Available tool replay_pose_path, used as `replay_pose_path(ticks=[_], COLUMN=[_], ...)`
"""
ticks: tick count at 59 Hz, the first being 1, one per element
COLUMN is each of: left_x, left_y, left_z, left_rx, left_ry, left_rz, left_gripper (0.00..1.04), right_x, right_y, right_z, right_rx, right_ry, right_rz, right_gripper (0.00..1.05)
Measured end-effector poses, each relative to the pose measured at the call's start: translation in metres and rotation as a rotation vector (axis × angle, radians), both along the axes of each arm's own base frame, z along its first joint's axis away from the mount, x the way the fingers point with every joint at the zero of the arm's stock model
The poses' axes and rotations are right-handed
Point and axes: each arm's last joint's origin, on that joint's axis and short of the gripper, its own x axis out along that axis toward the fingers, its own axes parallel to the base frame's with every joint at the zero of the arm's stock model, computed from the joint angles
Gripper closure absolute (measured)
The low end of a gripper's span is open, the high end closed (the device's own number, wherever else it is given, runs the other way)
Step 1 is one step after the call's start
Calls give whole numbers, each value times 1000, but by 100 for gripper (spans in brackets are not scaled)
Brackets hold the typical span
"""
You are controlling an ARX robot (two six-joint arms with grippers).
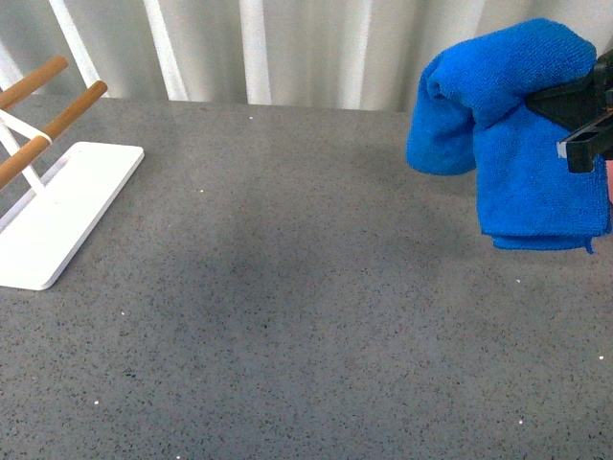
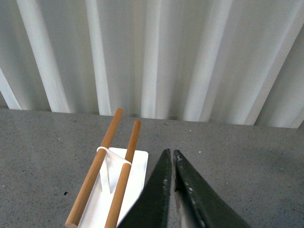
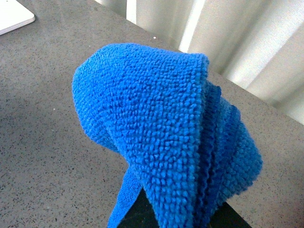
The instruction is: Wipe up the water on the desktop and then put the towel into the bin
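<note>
The bright blue fluffy towel (image 1: 517,134) hangs folded in the air at the far right, well above the dark-grey speckled desktop (image 1: 306,316). My right gripper (image 1: 575,115) is shut on the towel from the right side; only its black jaw parts show at the frame edge. In the right wrist view the towel (image 3: 166,142) drapes over the jaws and hides the fingertips. My left gripper (image 2: 172,156) is closing with nothing in it, its black fingers nearly together above the desktop (image 2: 247,161). The bin is out of view. I can make out no water on the desktop.
A flat white tray-base rack (image 1: 57,211) with wooden rods (image 1: 57,120) stands at the left edge; in the left wrist view the rack (image 2: 118,185) lies just beside the left fingers. A white pleated curtain (image 1: 287,48) runs behind the desktop's far edge.
</note>
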Motion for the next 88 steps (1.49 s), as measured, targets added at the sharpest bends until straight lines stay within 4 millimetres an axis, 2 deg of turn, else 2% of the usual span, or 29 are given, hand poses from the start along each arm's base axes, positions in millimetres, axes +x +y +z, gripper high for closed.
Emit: replay_pose_path(ticks=[1,11,24,40,57,88], left_x=[-2,-21,-39,-57,-72,-88], left_y=[-1,-12,-13,-13,-13,-13], left_z=[-1,-9,-15,-26,-21,-19], left_rx=[0,7,7,8,8,8], left_ry=[-3,-1,-2,-14,-30,-37], left_rz=[0,2,0,0,2,2], left_gripper=[101,101,101,101,101,101], right_x=[0,-2,-9,-22,-23,-23], right_y=[0,3,9,19,21,20], right_z=[0,1,5,26,27,27], right_rx=[0,-1,-10,-11,-15,-15], right_ry=[0,-2,-14,-65,-58,-55], right_rz=[-1,-4,-1,21,22,19], right_gripper=[100,100,100,100,100,100])
